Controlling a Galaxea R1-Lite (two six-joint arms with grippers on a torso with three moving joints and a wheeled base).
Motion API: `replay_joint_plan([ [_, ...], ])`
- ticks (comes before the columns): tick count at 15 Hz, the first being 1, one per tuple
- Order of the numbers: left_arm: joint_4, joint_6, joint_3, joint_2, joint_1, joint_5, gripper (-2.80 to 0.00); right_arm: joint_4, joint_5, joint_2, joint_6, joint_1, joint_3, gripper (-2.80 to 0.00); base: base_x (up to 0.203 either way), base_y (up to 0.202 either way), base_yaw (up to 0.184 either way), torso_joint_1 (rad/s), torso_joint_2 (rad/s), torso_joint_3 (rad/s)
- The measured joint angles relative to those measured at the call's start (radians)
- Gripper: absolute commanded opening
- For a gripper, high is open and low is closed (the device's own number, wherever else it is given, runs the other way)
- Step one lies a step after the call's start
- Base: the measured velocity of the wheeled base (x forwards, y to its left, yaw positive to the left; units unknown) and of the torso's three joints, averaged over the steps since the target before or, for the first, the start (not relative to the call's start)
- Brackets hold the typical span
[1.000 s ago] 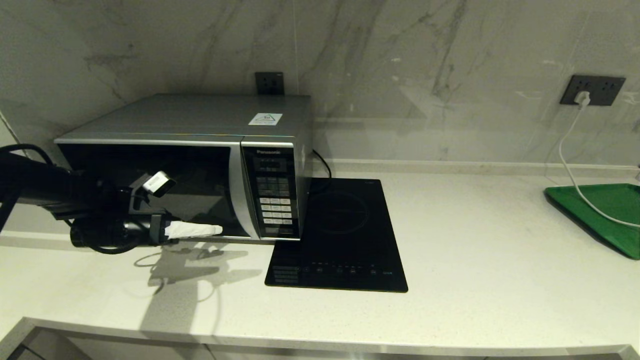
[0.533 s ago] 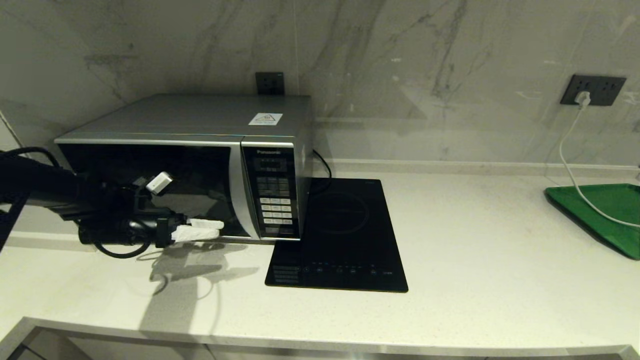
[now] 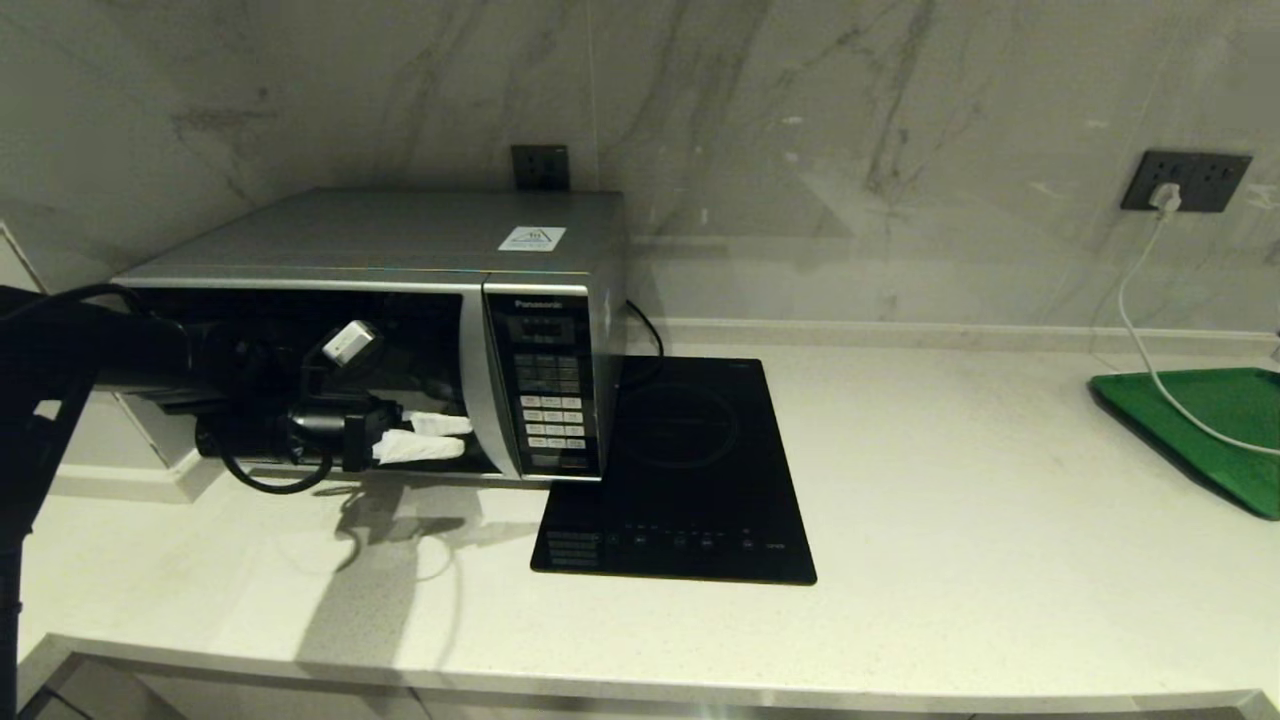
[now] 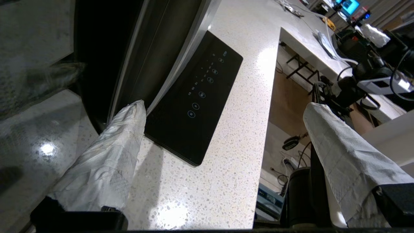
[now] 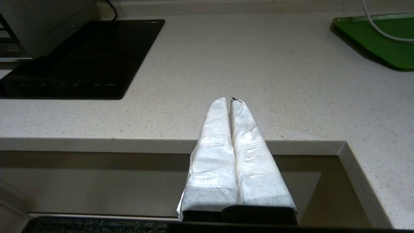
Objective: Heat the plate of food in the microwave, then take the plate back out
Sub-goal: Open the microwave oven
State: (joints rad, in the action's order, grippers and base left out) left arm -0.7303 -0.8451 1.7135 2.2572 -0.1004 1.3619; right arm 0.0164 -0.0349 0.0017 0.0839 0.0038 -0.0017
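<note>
The silver microwave (image 3: 400, 235) stands at the back left of the counter, its dark glass door looking shut against the keypad panel (image 3: 548, 385). My left gripper (image 3: 465, 435) is open, level with the lower right part of the door, its white-wrapped fingers pointing toward the keypad. In the left wrist view one fingertip (image 4: 136, 108) lies against the door's silver edge (image 4: 168, 74), and nothing sits between the left gripper's (image 4: 224, 105) fingers. My right gripper (image 5: 230, 99) is shut and empty, hovering over the counter's front edge. The plate of food is out of view.
A flat black induction hob (image 3: 680, 470) lies right of the microwave. A green tray (image 3: 1200, 420) sits at the far right, with a white cable (image 3: 1140, 330) trailing onto it from a wall socket (image 3: 1185, 180). The counter drops off along its front edge (image 5: 97, 144).
My left arm has moved right along the microwave door. The gripper has turned, so both white fingers now show, nearer the keypad.
</note>
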Motion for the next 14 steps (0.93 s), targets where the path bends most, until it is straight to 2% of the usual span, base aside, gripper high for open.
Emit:
replay_joint_plan([
  [14,0.007,-0.01,0.044,0.031,0.024,0.005,0.0,0.0,0.0,0.0,0.0,0.001,0.0,-2.8,0.0,0.0,0.0,0.0,0.0,0.0],
])
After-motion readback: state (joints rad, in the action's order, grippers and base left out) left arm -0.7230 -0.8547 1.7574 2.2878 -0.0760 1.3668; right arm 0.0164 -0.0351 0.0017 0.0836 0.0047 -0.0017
